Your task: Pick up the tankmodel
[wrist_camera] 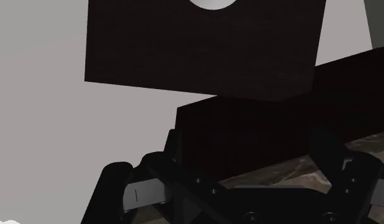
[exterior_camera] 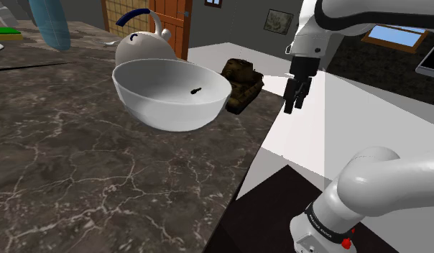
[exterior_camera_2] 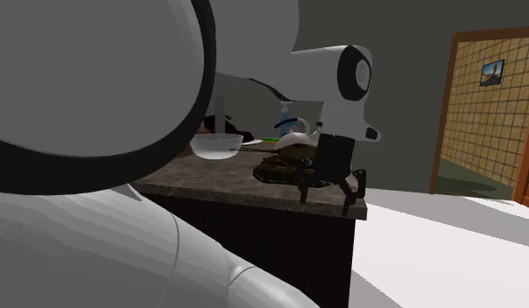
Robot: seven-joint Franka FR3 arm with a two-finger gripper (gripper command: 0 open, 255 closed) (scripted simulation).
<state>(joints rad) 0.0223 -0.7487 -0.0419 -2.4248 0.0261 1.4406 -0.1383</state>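
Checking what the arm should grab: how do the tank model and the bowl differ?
The tank model is mottled olive-brown; the bowl is plain white. The bowl looks wider than the tank model. The tank model sits by the edge of the counter, nearer the open gripper; the bowl sits farther in. Both rest on that dark veined counter, unheld.

The white Franka arm with dark joints (exterior_camera: 381, 183) rises from the shoulder view's lower right, bends at a rounded joint and reaches up and to that view's left. Its white wrist (exterior_camera: 312, 36) turns downward. The all-black two-finger jaws hang below it, pointing down, just off the dark marbled worktop (exterior_camera: 100, 172) beside its edge, near the far corner. The black fingers (wrist_camera: 329, 153) stand spread apart.
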